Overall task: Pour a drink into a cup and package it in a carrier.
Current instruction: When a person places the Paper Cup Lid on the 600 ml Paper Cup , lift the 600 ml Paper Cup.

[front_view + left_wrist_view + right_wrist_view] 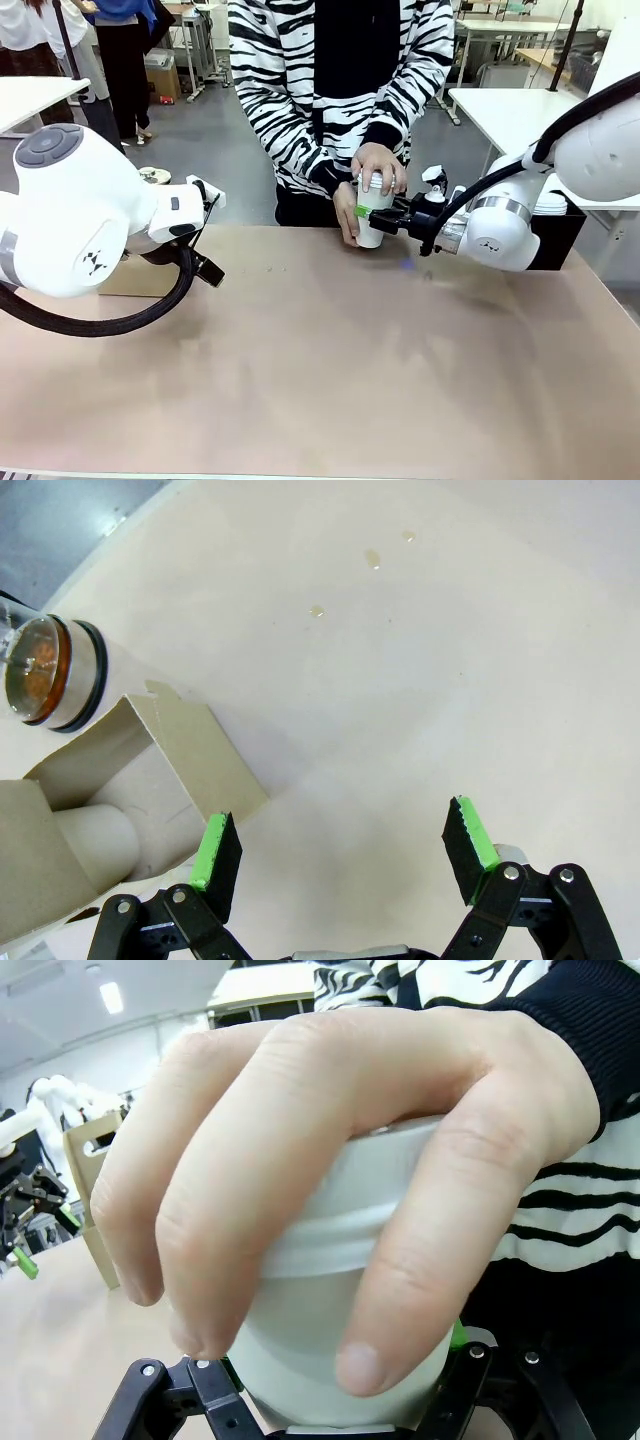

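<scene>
The white cup point(368, 235) stands at the table's far edge in front of the person. My right gripper point(372, 213) is shut on its side. One of the person's hands point(378, 168) presses down on the white lid and the other holds the cup's side. In the right wrist view the hand point(330, 1150) covers the lid and the cup point(330, 1330) sits in my right gripper point(335, 1372). My left gripper point(343, 845) hangs open above bare table beside the brown carrier point(150, 770). The amber drink point(35, 665) sits in a glass jug behind the carrier.
Small droplets point(372, 558) lie on the tabletop beyond the left gripper. A black box with stacked white cups point(556, 225) stands at the far right behind the right arm. The carrier point(135, 277) is partly hidden by the left arm at the far left.
</scene>
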Motion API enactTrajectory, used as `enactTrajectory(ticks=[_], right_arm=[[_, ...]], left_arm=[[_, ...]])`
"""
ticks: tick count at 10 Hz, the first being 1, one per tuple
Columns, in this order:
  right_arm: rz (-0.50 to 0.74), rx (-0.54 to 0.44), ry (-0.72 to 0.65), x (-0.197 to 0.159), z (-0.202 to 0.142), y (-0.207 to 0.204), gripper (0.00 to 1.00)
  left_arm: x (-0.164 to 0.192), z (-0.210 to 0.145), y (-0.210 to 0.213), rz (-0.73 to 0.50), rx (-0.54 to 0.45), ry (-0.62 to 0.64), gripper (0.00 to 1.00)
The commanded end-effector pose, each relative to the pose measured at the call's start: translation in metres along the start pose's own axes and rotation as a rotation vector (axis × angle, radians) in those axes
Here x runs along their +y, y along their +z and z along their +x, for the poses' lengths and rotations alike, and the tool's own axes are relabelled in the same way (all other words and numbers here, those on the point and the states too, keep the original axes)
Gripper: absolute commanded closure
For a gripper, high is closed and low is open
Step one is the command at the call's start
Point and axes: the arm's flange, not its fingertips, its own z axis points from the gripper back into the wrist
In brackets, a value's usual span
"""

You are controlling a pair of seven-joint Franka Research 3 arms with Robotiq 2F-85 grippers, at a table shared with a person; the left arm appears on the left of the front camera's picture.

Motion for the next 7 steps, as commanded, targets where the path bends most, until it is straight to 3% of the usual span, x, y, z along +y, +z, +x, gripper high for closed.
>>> enactTrajectory(ticks=[1, 7], right_arm=[[0.001, -0.005, 0.002, 0.0009, 0.0059, -0.0023, 0.2], [0.001, -0.005, 0.002, 0.0009, 0.0059, -0.0023, 0.2]], left_arm=[[-0.0003, 0.0002, 0.0006, -0.002, -0.002, 0.0, 0.0], [-0.0003, 0.0002, 0.0006, -0.002, -0.002, 0.0, 0.0]])
